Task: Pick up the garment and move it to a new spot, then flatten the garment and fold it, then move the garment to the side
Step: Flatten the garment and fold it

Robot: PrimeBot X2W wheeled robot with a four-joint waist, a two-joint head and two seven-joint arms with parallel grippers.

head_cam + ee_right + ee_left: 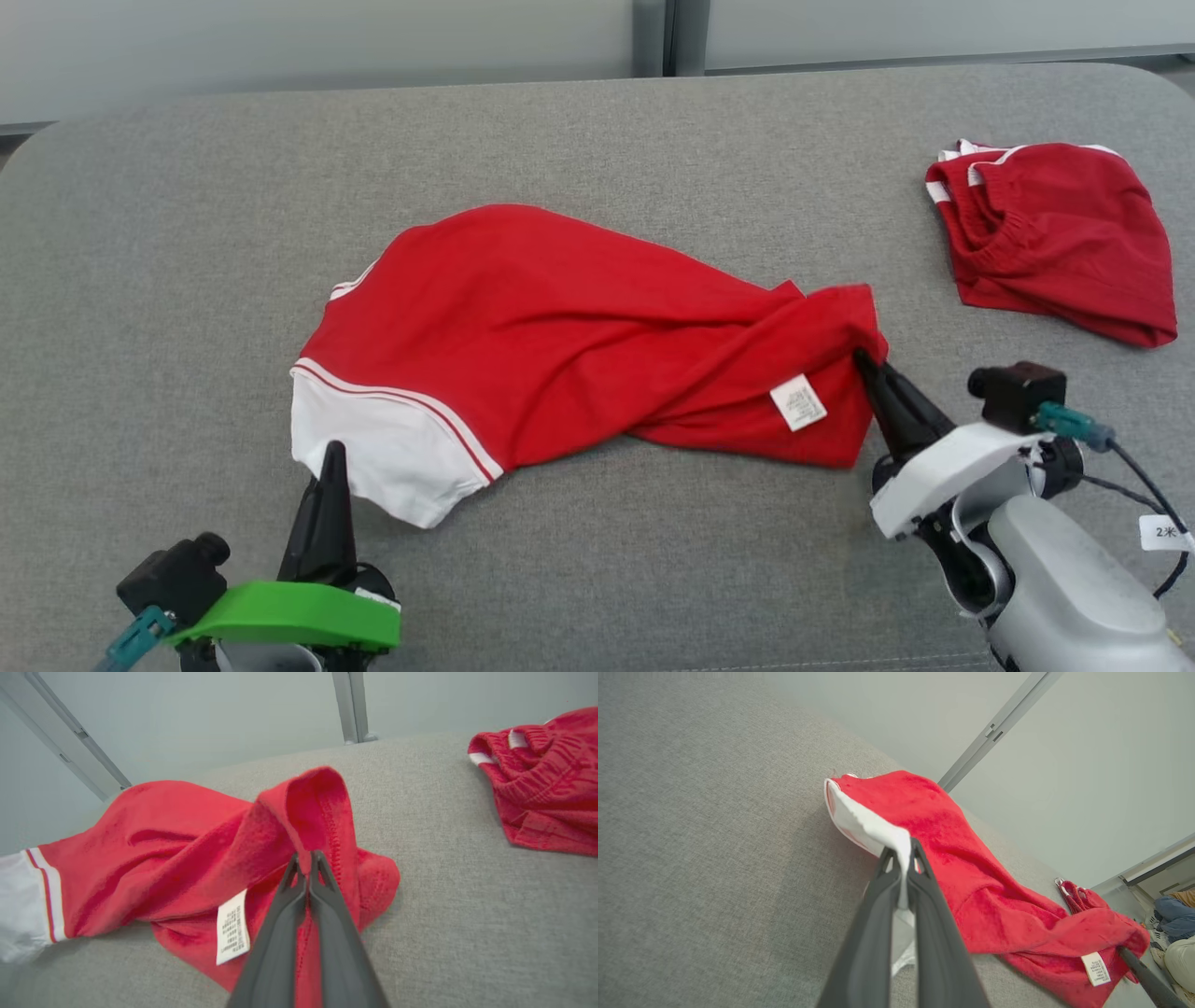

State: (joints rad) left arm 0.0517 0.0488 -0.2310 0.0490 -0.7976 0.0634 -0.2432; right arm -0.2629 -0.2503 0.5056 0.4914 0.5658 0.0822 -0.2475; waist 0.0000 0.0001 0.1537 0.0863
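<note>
Burying right end effector [864, 362] tips, bunched red garment [560, 308], label [798, 402] print illegible

Matt cloth garment [579, 317], coarse woven surface [187, 280]

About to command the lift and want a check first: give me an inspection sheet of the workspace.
Surface: grey woven fabric tabletop, flat.
Job's things: crumpled red fabric garment with white end, mid-table; white care label showing.
Clutter: second red garment with gathered waistband, far right, apart from the first.
Grippers: left gripper shut on the white end; right gripper shut on the red hem.
Cables: black cable with white tag by the right wrist, off the cloth.
Surroundings: pale wall panels, grey post behind the table.
</note>
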